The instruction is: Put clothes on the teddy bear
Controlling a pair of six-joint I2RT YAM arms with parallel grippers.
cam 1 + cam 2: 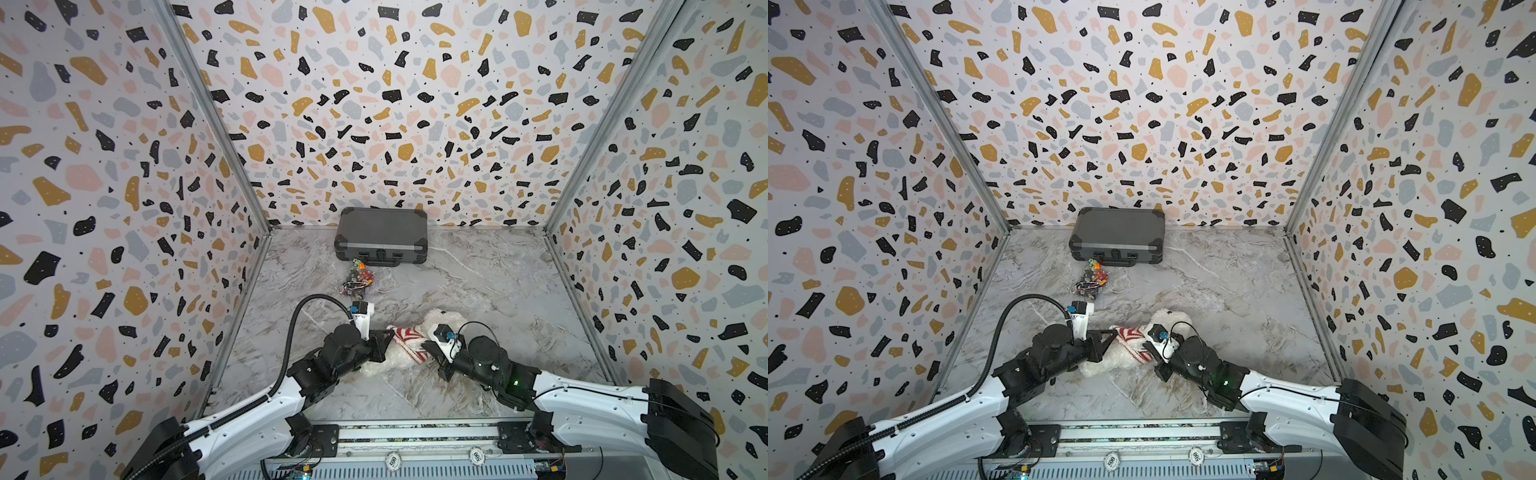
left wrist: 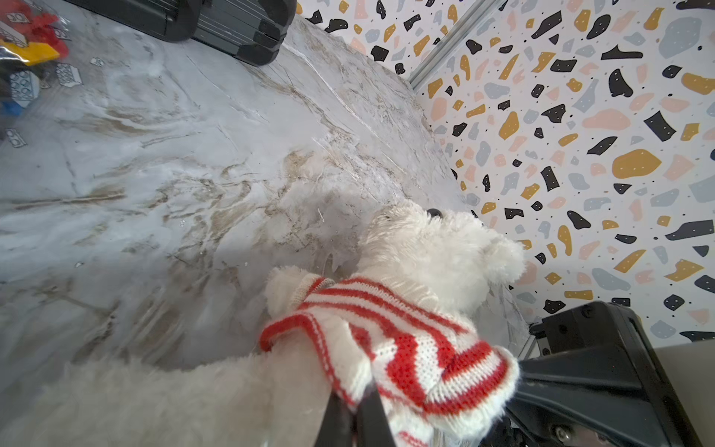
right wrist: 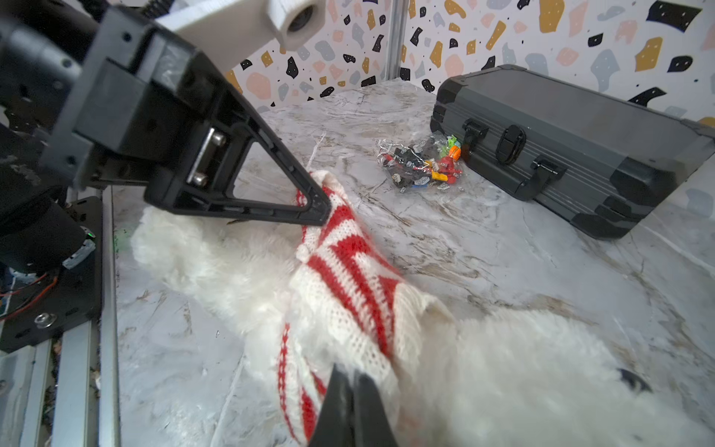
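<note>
Closed left fingers (image 2: 334, 425), right fingers (image 3: 336, 414) grip sweater (image 2: 406, 329) edges.

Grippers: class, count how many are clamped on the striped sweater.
2. The left gripper clamps the sweater's left edge in a top view; the right gripper clamps its right edge.

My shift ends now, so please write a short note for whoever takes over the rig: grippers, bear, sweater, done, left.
Grippers: the left gripper is shut on the edge of the sweater; the right gripper is shut on the sweater too.
Things: the teddy bear lies on the table between them, with the sweater bunched around its chest.
Done: head through, one arm out of a sleeve.
Left: pull the hem down over the belly; the other arm is hidden, so check it.
</note>
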